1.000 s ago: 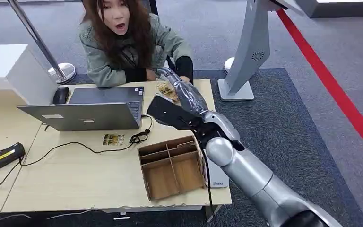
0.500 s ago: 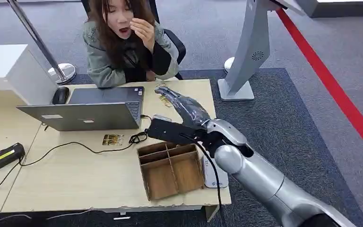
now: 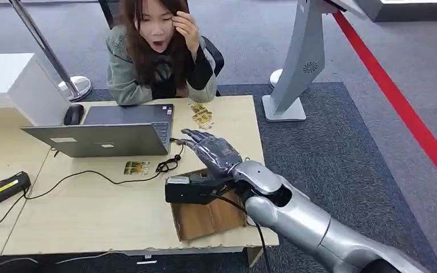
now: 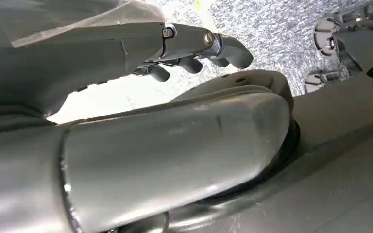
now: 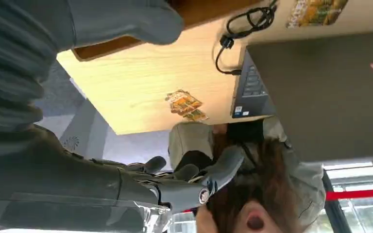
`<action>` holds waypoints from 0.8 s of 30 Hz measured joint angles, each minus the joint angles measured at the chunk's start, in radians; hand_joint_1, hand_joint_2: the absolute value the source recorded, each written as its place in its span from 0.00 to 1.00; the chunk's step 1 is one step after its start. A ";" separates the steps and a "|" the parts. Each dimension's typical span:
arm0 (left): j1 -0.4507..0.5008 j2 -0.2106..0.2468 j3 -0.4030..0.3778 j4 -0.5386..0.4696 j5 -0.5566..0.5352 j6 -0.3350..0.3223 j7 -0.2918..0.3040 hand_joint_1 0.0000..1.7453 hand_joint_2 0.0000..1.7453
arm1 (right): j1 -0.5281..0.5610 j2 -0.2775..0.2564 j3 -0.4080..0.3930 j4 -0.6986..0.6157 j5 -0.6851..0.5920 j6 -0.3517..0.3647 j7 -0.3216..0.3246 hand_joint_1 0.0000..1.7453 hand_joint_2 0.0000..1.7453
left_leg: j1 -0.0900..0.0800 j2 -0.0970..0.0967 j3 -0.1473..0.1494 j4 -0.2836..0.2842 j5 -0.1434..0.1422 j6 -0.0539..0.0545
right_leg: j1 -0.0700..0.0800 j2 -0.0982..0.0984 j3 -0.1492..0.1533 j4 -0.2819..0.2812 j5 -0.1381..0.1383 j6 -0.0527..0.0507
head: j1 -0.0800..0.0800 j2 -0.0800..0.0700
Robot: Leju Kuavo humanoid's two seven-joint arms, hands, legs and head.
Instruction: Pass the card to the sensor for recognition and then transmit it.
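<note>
A small pile of yellow-brown cards [image 3: 201, 115] lies on the table's far edge in front of a seated person [image 3: 159, 51]; the cards [image 5: 187, 104] are also in the right wrist view. One more card [image 3: 136, 168] lies by the laptop, the same card [image 5: 318, 9] seen from the wrist. My right hand [image 3: 210, 151] hovers over the table between the pile and a wooden box, fingers spread and holding nothing; the right hand [image 5: 175, 182] looks the same from its wrist. My left hand [image 4: 194, 48] hangs low, fingers loosely extended, holding nothing. A black-and-yellow handheld device [image 3: 3, 187] lies at the table's left.
An open laptop [image 3: 108, 133] and a black cable [image 3: 168, 164] take up the table's middle. A divided wooden box [image 3: 205, 213] stands near the front edge under my forearm. A grey kiosk stand [image 3: 296, 62] rises at the right, a white box [image 3: 11, 85] at the left.
My right hand has drawn back from over the card pile toward me and lower, above the wooden box, with nothing in it. The person lifted a hand to the face.
</note>
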 joint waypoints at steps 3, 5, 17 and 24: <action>0.000 0.000 0.000 0.000 0.001 0.000 0.000 0.00 0.00 | 0.000 0.000 0.015 0.006 0.001 0.000 0.000 0.46 1.00 | 0.000 0.000 0.000 0.000 0.000 0.000 | 0.000 0.000 0.000 0.000 0.000 0.000 | 0.000 0.000; 0.000 0.000 0.000 0.000 0.003 0.000 0.000 0.00 0.00 | -0.001 0.000 0.024 0.011 0.001 0.002 0.000 0.45 1.00 | 0.000 0.000 0.000 0.000 0.000 0.000 | 0.000 0.000 0.000 0.000 0.000 0.000 | 0.000 0.000; 0.000 0.000 0.000 0.000 0.013 0.000 0.000 0.00 0.00 | -0.003 0.000 0.049 0.024 -0.001 0.018 -0.005 0.04 1.00 | 0.000 0.000 0.000 0.000 0.000 0.000 | 0.000 0.000 0.000 0.000 0.000 0.000 | 0.000 0.000; 0.000 0.000 0.000 0.000 0.016 0.000 0.000 0.00 0.00 | -0.016 -0.002 0.047 0.023 -0.024 0.016 -0.004 0.03 1.00 | 0.000 0.000 0.000 0.000 0.000 0.000 | 0.000 0.000 0.000 0.000 0.000 0.000 | 0.000 0.000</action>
